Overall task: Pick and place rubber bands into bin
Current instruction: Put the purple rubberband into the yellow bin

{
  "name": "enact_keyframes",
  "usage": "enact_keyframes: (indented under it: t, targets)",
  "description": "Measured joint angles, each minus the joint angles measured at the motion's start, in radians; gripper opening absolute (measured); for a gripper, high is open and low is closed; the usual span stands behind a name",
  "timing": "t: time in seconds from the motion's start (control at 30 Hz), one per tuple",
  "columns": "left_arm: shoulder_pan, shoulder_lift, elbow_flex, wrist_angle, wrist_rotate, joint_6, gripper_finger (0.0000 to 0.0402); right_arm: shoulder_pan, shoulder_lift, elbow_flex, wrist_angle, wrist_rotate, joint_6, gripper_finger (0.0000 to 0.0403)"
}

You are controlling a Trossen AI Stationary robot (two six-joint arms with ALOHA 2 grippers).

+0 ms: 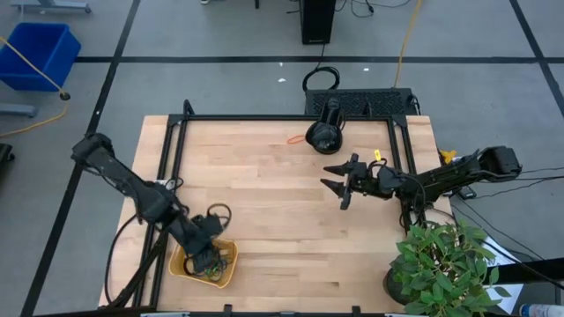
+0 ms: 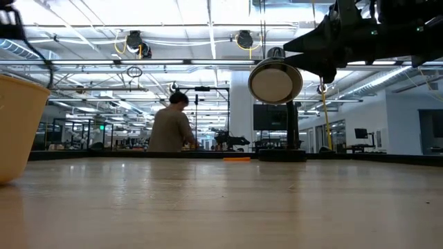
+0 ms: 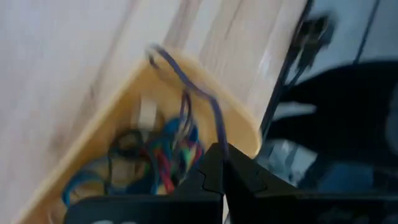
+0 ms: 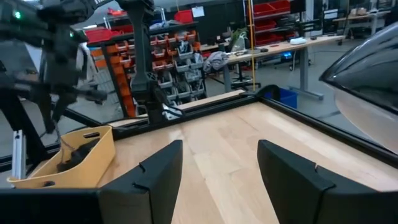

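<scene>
A pale, smooth wood-grain tabletop [image 1: 282, 194] is seen framed in black metal, with a matt orange-yellow plastic bin [image 3: 118, 118] holding thin rubbery bands [image 3: 161, 149] beside dark matt pincer fingers [image 4: 292, 174].

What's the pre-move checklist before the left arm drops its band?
1. Left gripper over the bin: ok.
2. Left fingers shut on the blue rubber band: ok; it loops up over the rim.
3. Band fully inside the bin: not ok.
4. Right gripper open, holding nothing, mid-table away from the bin: ok.
5. Orange band left near the far edge: not ok.
6. Other loose bands on the table: cannot tell.
</scene>
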Motion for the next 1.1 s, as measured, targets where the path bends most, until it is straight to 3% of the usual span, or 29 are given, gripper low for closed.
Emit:
enact_keyframes:
  t: [0.13, 0.33, 0.67, 1.1]
  targets:
    - [-0.018, 0.085, 0.0, -0.008, 0.115, -0.007, 0.0002, 0.0, 0.0, 0.0, 0.0, -0.001, 0.0, 0.0205]
    - [-0.021, 0.197, 0.0, -0.013, 0.18, -0.007, 0.0004, 0.0, 0.0, 0.0, -0.001, -0.001, -0.003, 0.0202]
    - [-0.02, 0.292, 0.0, -0.057, 0.185, -0.006, 0.0015, 0.0, 0.0, 0.0, -0.001, -0.001, -0.001, 0.0205]
    - [-0.016, 0.292, 0.0, -0.058, 0.181, -0.002, 0.0019, 0.0, 0.0, 0.0, -0.002, -0.001, 0.0, 0.0204]
